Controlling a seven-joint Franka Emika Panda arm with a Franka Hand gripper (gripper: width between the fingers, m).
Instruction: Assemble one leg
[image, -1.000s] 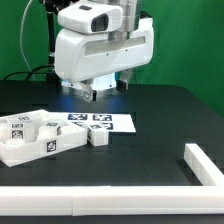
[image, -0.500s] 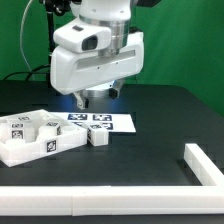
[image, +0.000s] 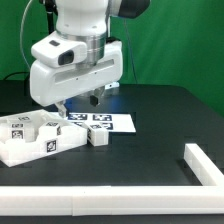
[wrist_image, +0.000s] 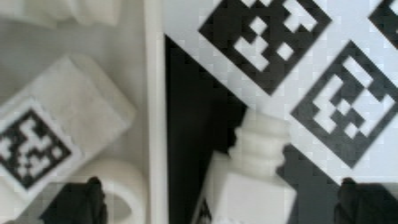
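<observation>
Leg (image: 97, 138), a small white plastic block (2 square black-and-white tags on its faces), stands on the black table (image: 150, 105). It is low to the exterior view's right of the gripper (image: 79, 104), whose 2 fingers are spread, holding nothing. The flat marker board (image: 105, 122) lies just beside the block. The walled white tray (image: 28, 152) carries tagged blocks.

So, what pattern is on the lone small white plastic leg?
The leg bears black-and-white square tags; see exterior view.
</observation>
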